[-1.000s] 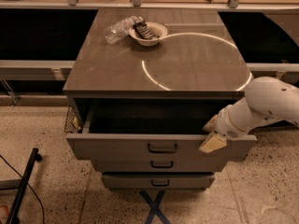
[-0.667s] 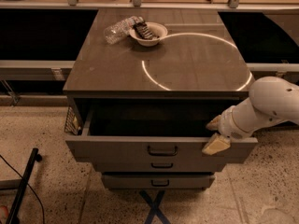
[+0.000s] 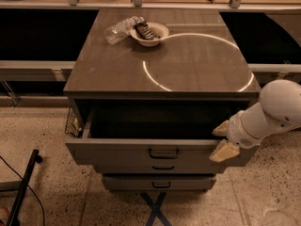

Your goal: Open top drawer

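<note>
The top drawer (image 3: pixel 117 154) of the grey-brown cabinet (image 3: pixel 197 65) stands pulled out, its dark inside showing. Its black loop handle (image 3: pixel 163 153) sits at the centre of the front. My gripper (image 3: pixel 223 139), on a white arm coming from the right, is at the right end of the drawer front. Its beige fingers are apart: one fingertip (image 3: pixel 220 128) is over the drawer's inside, the other (image 3: pixel 225 150) is in front of the drawer face. It holds nothing that I can see.
Two shallower drawers (image 3: pixel 163 167) (image 3: pixel 161 184) are below, both shut. A white bowl (image 3: pixel 150 33) and a plastic bottle (image 3: pixel 120 28) sit at the back of the cabinet top. A black pole (image 3: pixel 21 187) lies on the floor at left; blue tape (image 3: pixel 155 208) marks the floor in front.
My gripper has drifted slightly right and down along the drawer's right end. The drawer is pulled out a little further than before.
</note>
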Robot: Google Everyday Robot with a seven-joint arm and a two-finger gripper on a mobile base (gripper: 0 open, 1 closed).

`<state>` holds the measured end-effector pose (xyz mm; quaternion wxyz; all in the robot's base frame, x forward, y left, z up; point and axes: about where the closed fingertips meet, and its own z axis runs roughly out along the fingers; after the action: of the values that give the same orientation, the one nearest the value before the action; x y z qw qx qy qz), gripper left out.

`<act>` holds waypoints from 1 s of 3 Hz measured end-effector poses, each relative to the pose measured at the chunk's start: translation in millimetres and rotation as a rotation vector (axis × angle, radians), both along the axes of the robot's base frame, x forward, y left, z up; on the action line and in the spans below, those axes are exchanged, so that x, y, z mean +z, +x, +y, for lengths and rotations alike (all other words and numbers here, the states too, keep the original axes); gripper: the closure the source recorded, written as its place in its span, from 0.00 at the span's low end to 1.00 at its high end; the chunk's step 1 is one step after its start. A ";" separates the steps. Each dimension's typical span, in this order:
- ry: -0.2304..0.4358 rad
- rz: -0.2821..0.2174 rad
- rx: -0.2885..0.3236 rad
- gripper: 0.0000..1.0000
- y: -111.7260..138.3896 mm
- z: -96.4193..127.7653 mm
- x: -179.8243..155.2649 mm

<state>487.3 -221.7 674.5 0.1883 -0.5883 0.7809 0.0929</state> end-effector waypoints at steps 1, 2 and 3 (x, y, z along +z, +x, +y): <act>-0.002 0.017 -0.005 0.46 -15.9 -2.5 -0.4; -0.002 0.042 -0.004 0.43 -31.8 0.0 -2.9; -0.002 0.051 -0.003 0.44 -37.6 0.9 -3.2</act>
<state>449.7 -220.8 671.2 0.1680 -0.5849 0.7863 0.1066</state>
